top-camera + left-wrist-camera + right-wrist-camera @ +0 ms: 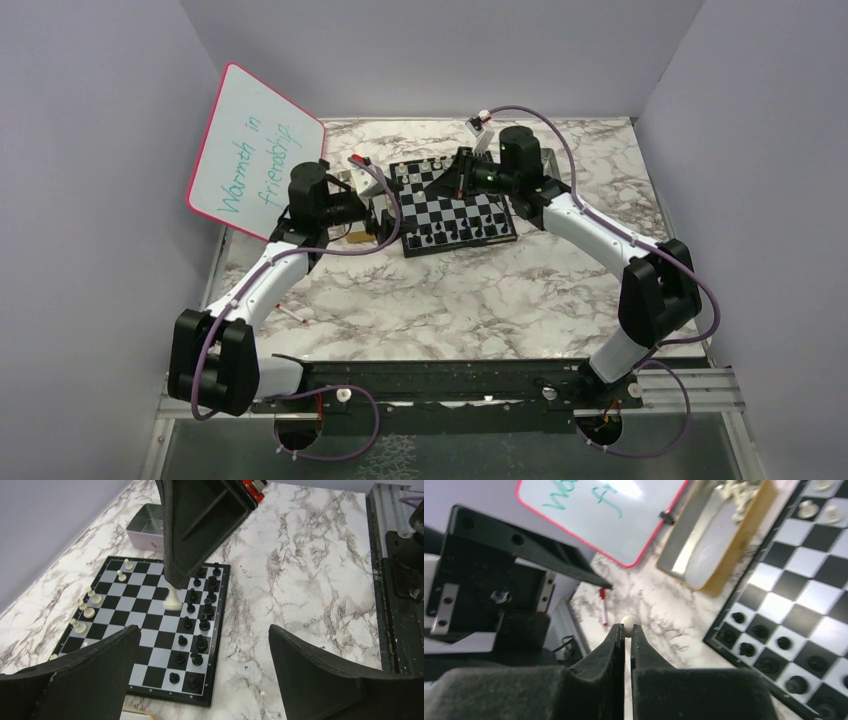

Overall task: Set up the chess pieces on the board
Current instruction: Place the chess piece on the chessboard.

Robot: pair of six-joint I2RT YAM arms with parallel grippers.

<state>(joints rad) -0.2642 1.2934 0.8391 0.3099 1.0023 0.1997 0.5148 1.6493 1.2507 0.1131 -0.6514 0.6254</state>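
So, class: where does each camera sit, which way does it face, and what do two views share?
Top external: high behind the arms, looking down on the board; both arms show.
Left wrist: beside the board, facing across it; its open fingers frame the bottom.
Right wrist: over the board's edge, facing across the table; its shut fingers show.
Shared: both wrist views show the pale piece in the right gripper.

We stretch our left arm (262, 280) from 7 o'clock toward 12, the left gripper (203, 630) aimed at 3 o'clock, jaws spread wide. Our right arm (600, 230) bends in from 5 o'clock, and the right gripper (627, 626) faces 9 o'clock, pinching a pale chess piece (630, 620).
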